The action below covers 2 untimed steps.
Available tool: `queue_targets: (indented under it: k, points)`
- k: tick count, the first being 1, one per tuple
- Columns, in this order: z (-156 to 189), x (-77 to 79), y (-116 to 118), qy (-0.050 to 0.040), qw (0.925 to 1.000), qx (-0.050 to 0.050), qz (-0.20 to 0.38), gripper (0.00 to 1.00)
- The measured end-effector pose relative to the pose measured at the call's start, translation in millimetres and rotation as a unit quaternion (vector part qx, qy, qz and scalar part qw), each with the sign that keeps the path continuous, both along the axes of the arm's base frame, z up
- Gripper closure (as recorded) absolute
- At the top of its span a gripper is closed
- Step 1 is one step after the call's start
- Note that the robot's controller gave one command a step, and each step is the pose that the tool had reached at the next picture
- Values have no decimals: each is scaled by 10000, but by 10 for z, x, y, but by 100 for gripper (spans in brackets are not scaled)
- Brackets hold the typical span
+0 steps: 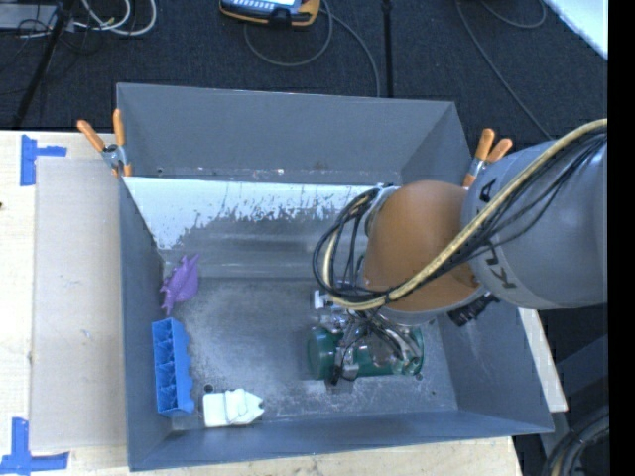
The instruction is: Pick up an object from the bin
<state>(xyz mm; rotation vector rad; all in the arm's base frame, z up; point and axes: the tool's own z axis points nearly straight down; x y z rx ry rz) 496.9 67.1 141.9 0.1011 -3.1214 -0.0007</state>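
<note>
A dark green rounded thing [322,355] lies on the bin floor toward the front right. My gripper [349,359] is down on it, its metal fingers [346,362] standing over the thing's middle. Whether the fingers grip the green thing is hidden by the wrist and cables above.
A purple spiky toy [181,283] lies at the left of the bin floor. A blue ribbed block [171,366] lies along the left wall, and a white lumpy thing [232,407] rests near the front edge. The arm's orange cover and cables hang over the bin's right side.
</note>
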Motion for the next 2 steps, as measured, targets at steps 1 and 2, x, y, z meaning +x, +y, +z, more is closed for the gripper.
queue_targets:
  k: [1,2]
  points:
    - [-20,345,29,-211,9997,29,-80,100]
    - [-21,224,1,-11,9999,4,-146,100]
